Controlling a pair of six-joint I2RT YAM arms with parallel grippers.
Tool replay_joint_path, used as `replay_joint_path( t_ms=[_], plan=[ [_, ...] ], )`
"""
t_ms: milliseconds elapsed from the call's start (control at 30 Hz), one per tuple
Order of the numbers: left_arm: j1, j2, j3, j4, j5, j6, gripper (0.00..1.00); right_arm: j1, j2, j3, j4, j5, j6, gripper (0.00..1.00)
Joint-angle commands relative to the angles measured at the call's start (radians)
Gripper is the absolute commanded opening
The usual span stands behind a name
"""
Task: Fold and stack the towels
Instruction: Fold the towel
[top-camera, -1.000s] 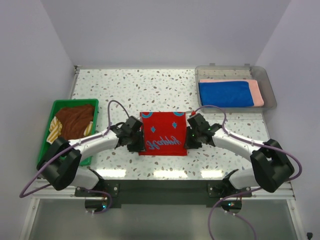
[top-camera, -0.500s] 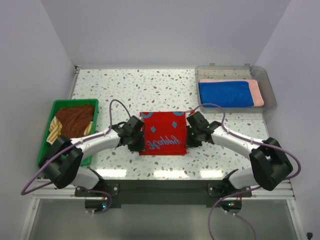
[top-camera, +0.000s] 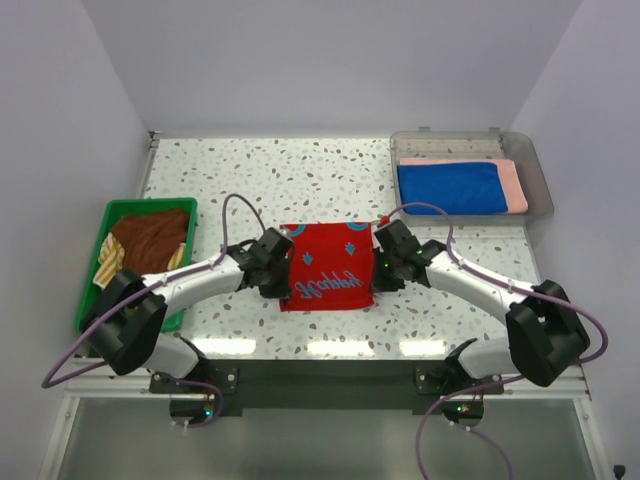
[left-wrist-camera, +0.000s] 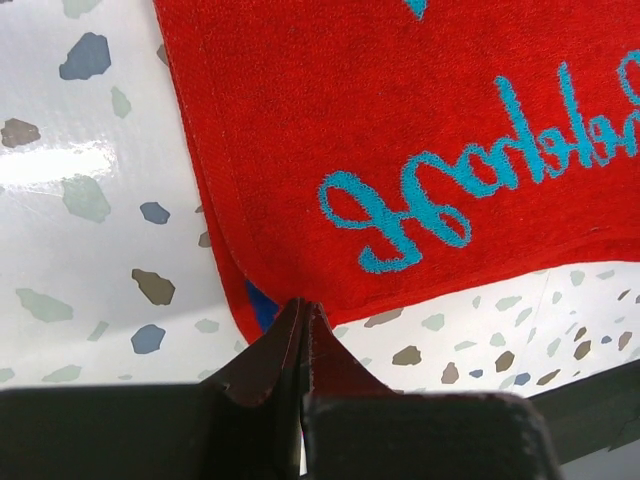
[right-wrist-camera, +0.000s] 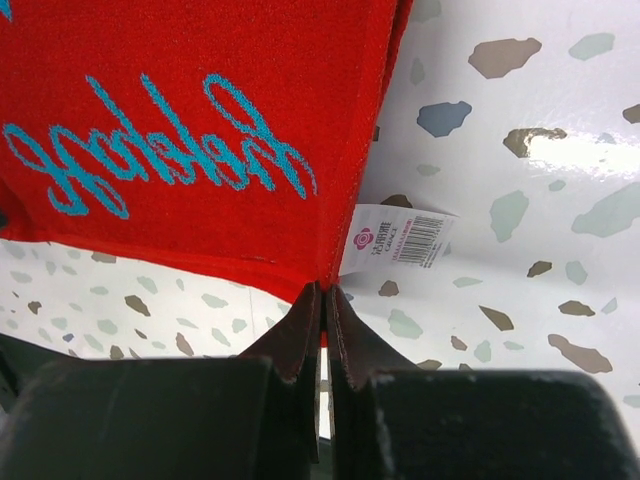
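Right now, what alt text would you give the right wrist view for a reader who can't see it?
The right claw is shut on a corner of a red towel with turquoise script lettering. A white barcode label sticks out from the towel's edge onto the speckled table.

Red towel (top-camera: 327, 266) with turquoise script — speckled white table (top-camera: 260, 180), green basket (top-camera: 150, 204).
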Motion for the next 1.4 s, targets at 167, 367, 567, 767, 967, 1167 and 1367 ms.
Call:
replay_joint_path(
  t_ms=[167,367,567,767,967,1167,1367],
  plan=[
    [-0.006,-0.011,0.038,-0.03,-0.048,-0.004,0.0,-0.002,-0.007,0.06,-0.086,0.072,-0.041,0.04],
    [-0.006,-0.023,0.038,-0.03,-0.044,-0.001,0.0,-0.002,0.01,0.083,-0.123,0.081,-0.063,0.11],
    [-0.005,-0.019,0.028,-0.007,-0.028,-0.001,0.0,-0.001,0.051,0.104,-0.121,0.054,-0.07,0.15],
    [-0.006,-0.023,0.03,-0.003,-0.028,0.002,0.0,-0.001,0.065,0.121,-0.11,0.046,-0.063,0.03],
    [-0.003,-0.037,0.12,-0.131,-0.135,0.02,0.0,-0.001,0.037,0.197,-0.178,0.058,-0.072,0.0],
    [-0.005,-0.097,0.156,-0.243,-0.171,0.039,0.0,-0.001,-0.047,0.152,-0.192,0.014,-0.047,0.0],
    [-0.005,-0.063,0.027,-0.115,-0.099,0.048,0.0,-0.001,-0.041,-0.034,-0.063,-0.043,0.022,0.0]
  ],
)
